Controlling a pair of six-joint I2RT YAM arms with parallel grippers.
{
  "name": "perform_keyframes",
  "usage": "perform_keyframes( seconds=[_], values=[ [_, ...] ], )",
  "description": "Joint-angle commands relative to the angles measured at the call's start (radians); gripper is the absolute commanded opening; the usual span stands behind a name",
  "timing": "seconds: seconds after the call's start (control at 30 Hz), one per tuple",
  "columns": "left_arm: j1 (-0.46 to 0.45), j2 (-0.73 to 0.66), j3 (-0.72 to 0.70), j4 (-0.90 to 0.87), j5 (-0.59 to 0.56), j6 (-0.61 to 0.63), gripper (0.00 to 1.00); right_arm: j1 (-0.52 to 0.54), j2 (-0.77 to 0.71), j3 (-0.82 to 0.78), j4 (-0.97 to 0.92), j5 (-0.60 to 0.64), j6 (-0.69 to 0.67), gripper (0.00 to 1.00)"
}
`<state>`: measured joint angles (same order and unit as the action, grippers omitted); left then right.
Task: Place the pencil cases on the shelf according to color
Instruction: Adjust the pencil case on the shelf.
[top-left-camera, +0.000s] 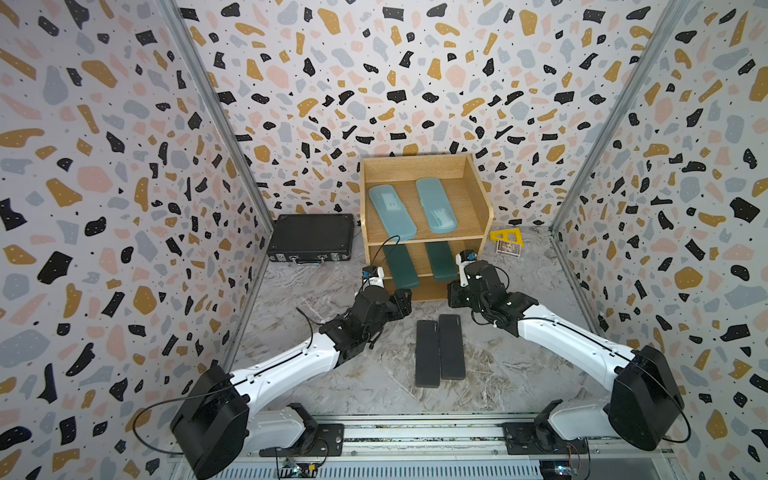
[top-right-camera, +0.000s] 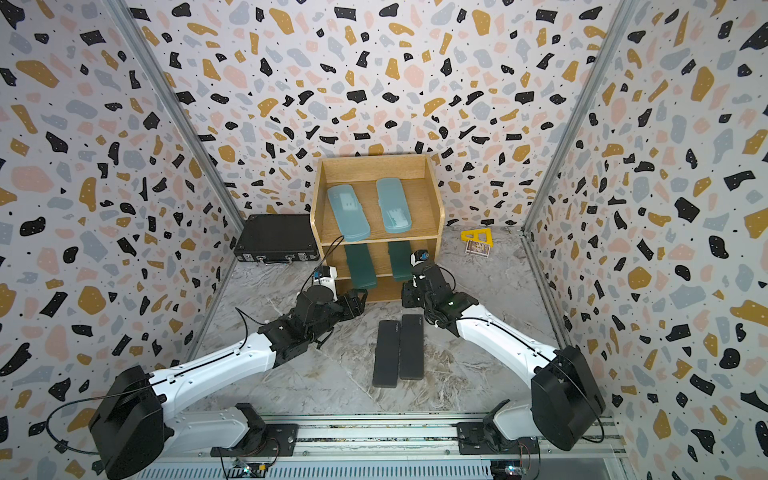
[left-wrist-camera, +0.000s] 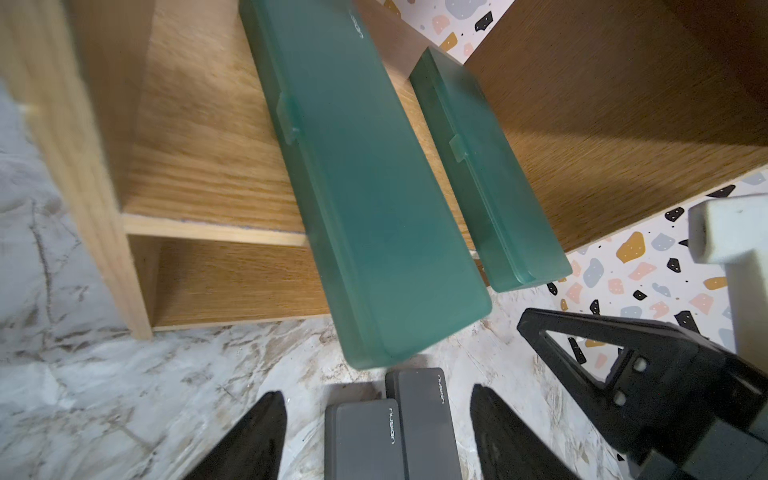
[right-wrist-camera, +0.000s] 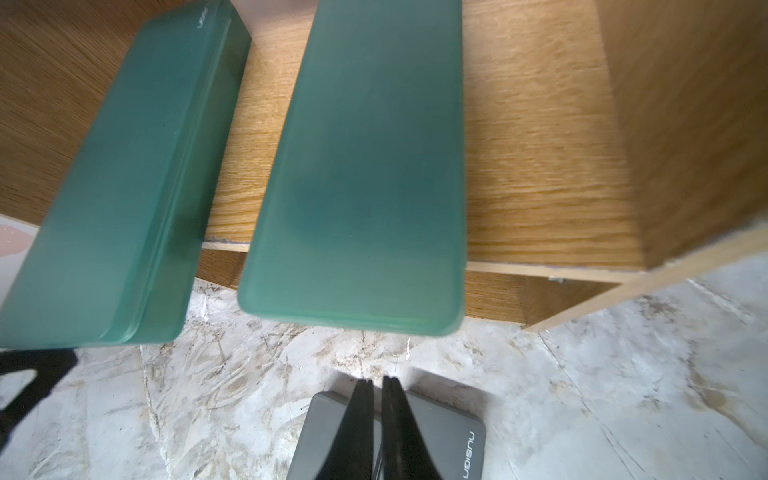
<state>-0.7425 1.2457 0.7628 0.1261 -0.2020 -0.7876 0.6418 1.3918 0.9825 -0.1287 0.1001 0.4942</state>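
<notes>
Before the shelf, two black pencil cases lie touching on the desk, short of both hands. The left hand gapes wide and empty; the right hand is pinched closed on nothing. Green cases overhang the shelf's middle tier, blue cases lie on top.

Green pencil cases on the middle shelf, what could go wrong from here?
Both green cases overhang the shelf's middle tier, with the left gripper and right gripper close by; a bump might tip one off. The black cases lie touching on the table, so grabbing one may drag the other.
</notes>
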Motion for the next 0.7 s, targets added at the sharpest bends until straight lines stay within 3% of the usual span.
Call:
perform_keyframes(
  seconds=[0.0,0.27,0.4,0.67],
  values=[
    [-0.005,0.007,0.055,0.006,-0.056,0.056,0.73,-0.005,0.007,0.023,0.040,-0.004,-0.001,0.12],
    [-0.003,0.012,0.056,-0.006,-0.091,0.067,0.71,-0.011,0.062,0.049,0.067,-0.005,-0.005,0.10],
    [-0.003,-0.057,0.042,-0.039,-0.069,0.074,0.70,-0.013,0.079,0.062,0.077,-0.005,-0.025,0.10],
    [-0.004,-0.214,0.032,-0.288,0.042,0.093,0.72,-0.014,0.082,0.085,0.078,-0.033,-0.035,0.10]
  ],
)
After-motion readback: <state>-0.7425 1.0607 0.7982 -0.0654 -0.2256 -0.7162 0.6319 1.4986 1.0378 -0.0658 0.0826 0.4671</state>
